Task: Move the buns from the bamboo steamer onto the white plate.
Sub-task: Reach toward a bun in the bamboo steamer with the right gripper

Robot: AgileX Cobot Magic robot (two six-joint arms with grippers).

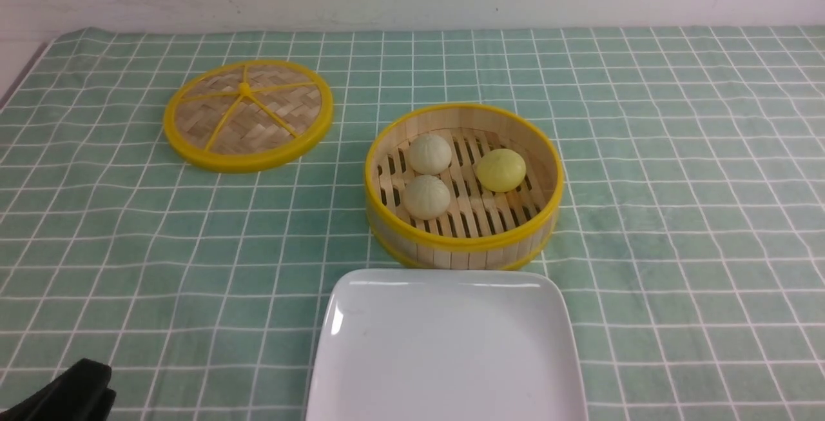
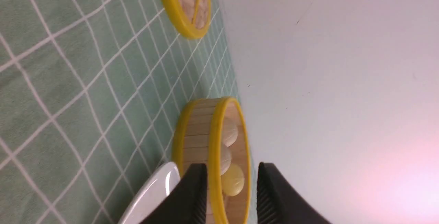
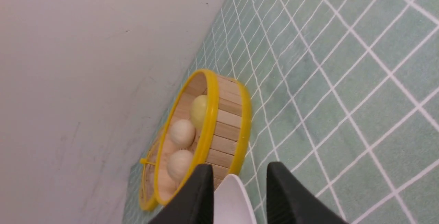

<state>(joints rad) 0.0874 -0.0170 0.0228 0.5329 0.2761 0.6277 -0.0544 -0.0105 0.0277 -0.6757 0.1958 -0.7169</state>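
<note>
The bamboo steamer [image 1: 464, 250] stands uncovered, its wall ringing the buns [image 1: 430, 154]; the lid [image 1: 258, 126] lies well apart.

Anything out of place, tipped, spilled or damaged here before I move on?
Nothing stands out. All three buns sit in the bamboo steamer, its lid lies flat on the checked cloth, and the white plate looks clean and unbroken.

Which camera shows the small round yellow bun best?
The front view: the small round yellow bun sits fully visible inside the round bamboo steamer. Both wrist views only glimpse it sideways past the steamer's yellow rim.
</note>
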